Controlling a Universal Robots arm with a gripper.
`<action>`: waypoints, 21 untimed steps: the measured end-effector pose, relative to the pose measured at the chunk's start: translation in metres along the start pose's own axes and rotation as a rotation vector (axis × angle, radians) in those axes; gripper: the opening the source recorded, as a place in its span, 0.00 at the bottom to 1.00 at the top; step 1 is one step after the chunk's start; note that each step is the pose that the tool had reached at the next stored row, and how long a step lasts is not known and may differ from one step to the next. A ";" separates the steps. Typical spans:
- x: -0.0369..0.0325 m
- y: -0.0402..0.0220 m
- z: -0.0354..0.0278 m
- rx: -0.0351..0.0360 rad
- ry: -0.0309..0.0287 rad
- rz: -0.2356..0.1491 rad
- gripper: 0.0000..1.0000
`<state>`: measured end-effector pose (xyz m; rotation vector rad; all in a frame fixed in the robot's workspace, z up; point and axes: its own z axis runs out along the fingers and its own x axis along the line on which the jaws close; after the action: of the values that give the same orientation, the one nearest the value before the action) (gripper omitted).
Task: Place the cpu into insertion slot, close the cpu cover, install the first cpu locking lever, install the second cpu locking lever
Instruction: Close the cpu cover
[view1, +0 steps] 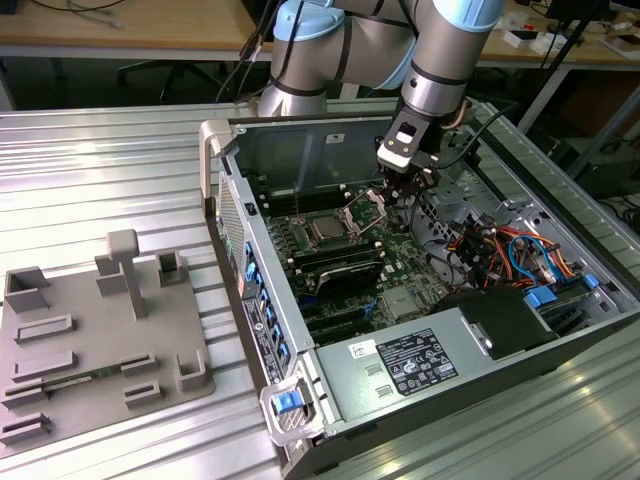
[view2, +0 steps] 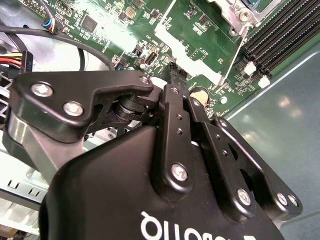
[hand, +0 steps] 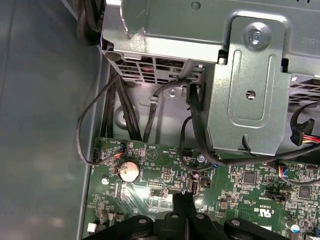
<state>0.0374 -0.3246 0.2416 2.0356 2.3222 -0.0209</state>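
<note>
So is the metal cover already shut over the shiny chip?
No, in the exterior view the cpu cover stands tilted up beside the cpu, whose silvery top lies bare.

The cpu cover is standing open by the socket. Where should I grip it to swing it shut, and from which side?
Probably take the cpu cover by its raised free edge, opposite the hinge. It is a thin frame tilted up beside the cpu, so that top edge is the exposed part. Come down from above, on the exterior view's right, where the tool hangs.
</note>
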 end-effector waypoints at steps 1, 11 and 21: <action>0.0000 -0.0002 0.0000 0.0001 0.0001 0.000 0.11; 0.0002 -0.0015 0.0000 0.0000 0.0000 0.000 0.11; 0.0009 -0.0064 0.0001 0.0000 0.0001 0.000 0.11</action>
<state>0.0310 -0.3245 0.2413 2.0356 2.3222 -0.0209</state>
